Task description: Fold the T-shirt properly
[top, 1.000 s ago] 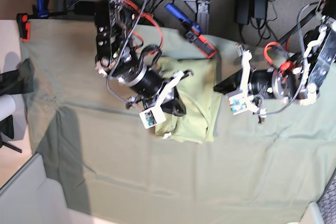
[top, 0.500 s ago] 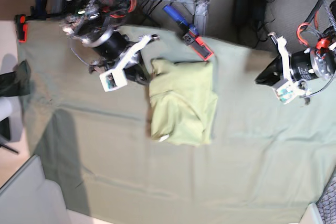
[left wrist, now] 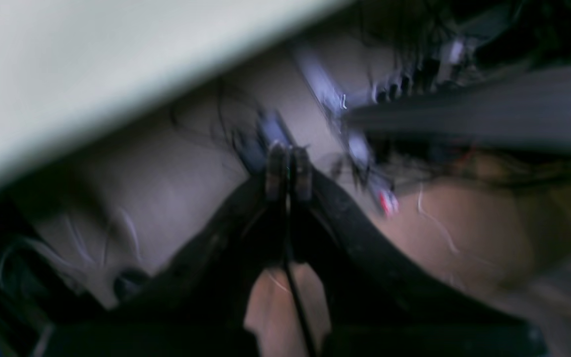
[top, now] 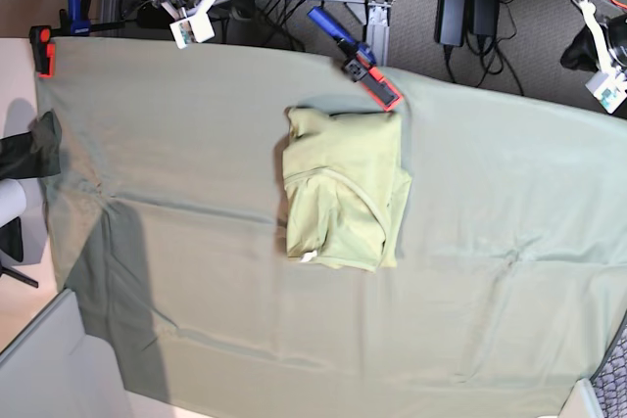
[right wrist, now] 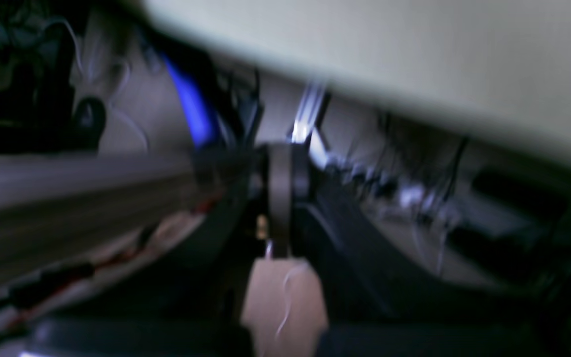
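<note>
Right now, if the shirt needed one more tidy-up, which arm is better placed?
Neither clearly. The right hand and left hand are both shut, empty and pulled off the tablecloth; the T-shirt lies folded between them.

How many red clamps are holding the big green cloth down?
2: one red clamp at the cloth's top-left corner, another red clamp at the top edge just above the T-shirt. Others may be hidden.

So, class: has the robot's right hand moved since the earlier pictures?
Yes. The right hand has pulled off the pale yellow-green folded cotton T-shirt, toward the table's far edge.
</note>
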